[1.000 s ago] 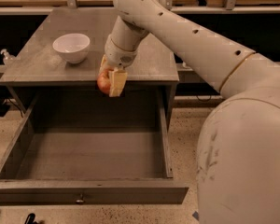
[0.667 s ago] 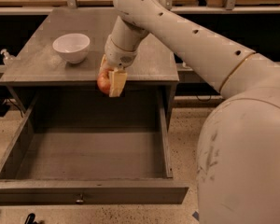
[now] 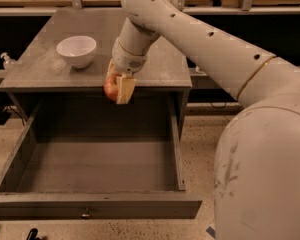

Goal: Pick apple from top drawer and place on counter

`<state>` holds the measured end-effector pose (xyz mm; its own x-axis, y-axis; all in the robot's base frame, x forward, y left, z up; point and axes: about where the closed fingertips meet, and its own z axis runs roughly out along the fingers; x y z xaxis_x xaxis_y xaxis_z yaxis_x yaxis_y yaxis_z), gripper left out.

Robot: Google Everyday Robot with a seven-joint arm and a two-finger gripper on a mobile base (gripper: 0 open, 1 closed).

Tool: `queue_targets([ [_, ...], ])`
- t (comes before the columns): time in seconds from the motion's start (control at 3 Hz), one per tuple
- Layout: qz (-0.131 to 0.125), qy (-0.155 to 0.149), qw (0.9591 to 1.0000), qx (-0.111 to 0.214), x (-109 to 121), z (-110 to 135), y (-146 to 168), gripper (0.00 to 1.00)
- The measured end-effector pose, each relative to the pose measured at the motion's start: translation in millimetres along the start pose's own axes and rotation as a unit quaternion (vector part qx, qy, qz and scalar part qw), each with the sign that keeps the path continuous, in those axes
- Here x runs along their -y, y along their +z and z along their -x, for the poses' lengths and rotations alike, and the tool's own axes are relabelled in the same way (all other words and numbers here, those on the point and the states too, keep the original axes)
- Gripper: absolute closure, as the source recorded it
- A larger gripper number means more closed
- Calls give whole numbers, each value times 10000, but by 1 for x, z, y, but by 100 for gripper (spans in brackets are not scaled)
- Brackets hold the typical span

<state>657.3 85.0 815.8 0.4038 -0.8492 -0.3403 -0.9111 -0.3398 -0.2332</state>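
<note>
At the front edge of the counter [image 3: 45,70], above the back of the open top drawer [image 3: 100,166]: apple [image 3: 110,88], pinched tight in the gripper [image 3: 118,89], hanging clear of the drawer floor. Behind and to the left, on the counter, a white bowl [image 3: 76,50], upright. Lower down, on the drawer's front panel, a small knob [image 3: 86,214]. Slanting in from the right, the pale arm [image 3: 205,41].

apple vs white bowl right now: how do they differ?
Support: the apple is held off any surface by the gripper, seen against the counter's front edge over the open top drawer; the white bowl rests upright on the counter.
Colour: the apple is red-orange, the bowl plain white.
Size: the apple looks smaller than the bowl.
Visibility: a finger hides part of the apple; the bowl is unobstructed.
Both are rounded.
</note>
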Motion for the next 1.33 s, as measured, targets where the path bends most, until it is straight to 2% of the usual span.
queue_targets([
  [1.33,-2,-5,10000,2,0,0,0,100],
])
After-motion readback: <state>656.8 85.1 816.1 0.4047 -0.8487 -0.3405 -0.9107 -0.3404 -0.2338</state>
